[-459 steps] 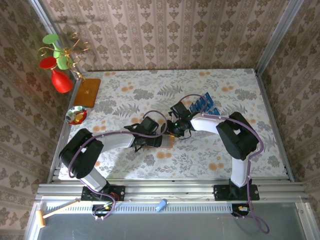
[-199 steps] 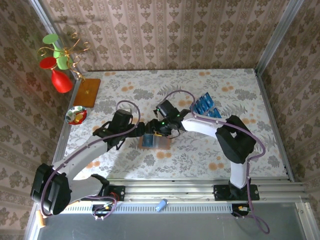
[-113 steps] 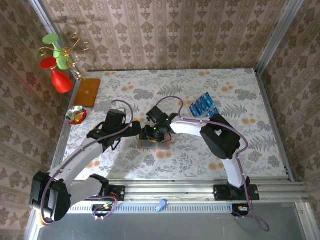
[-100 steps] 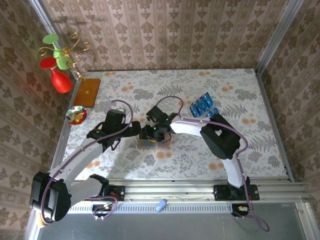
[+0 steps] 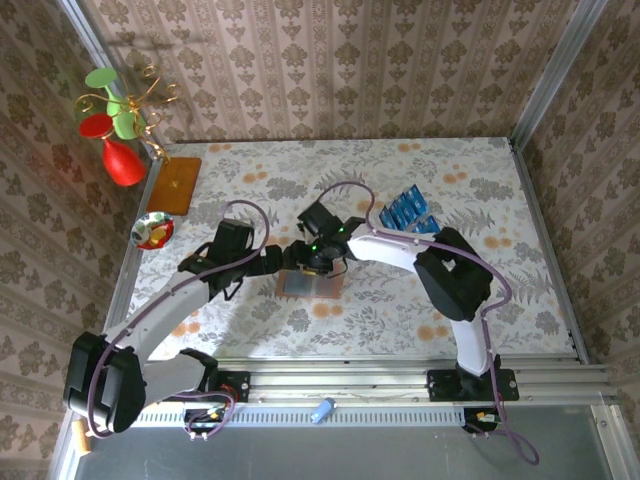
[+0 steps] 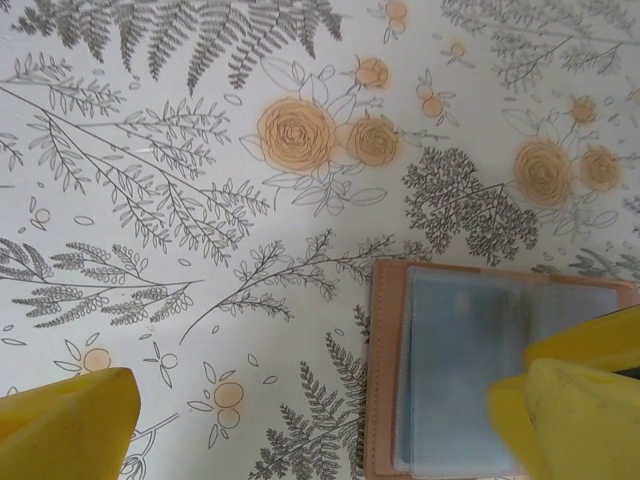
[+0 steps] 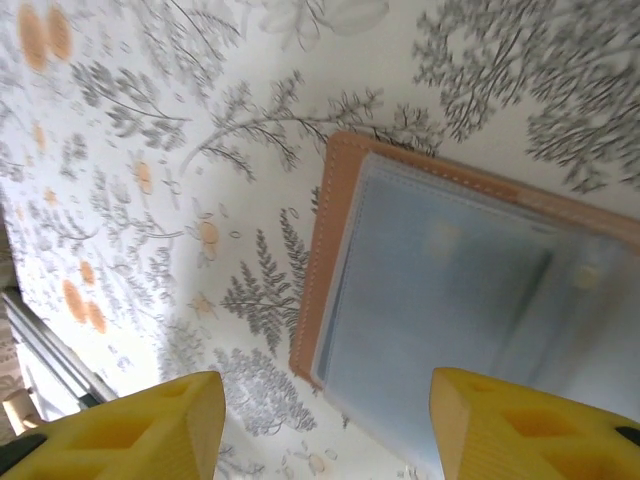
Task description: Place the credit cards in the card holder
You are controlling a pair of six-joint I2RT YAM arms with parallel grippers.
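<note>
Floral-print tablecloth [image 5: 480, 180], patterned wallpaper behind. The small brown leather-like folding card holder [image 5: 325, 287] lies opened flat near the table's centre, bluish-grey clear pocket side up. I can't tell whether a card is in it.

The left gripper [image 6: 320, 410] has its yellow fingers [image 6: 70, 420] wide apart, gripping nothing. It hangs over the holder's left edge, one finger overlapping the holder [image 6: 480, 370] in the wrist view; contact unclear.

The right gripper [image 7: 320, 425] is spread too, nothing between the fingers, just above the holder [image 7: 450, 300].

The thin blue rectangular credit cards [image 5: 407, 211] sit fanned in a row right of centre, well apart from the holder.

An orange-brown wooden board [image 5: 177, 185] lies at the far left.
</note>
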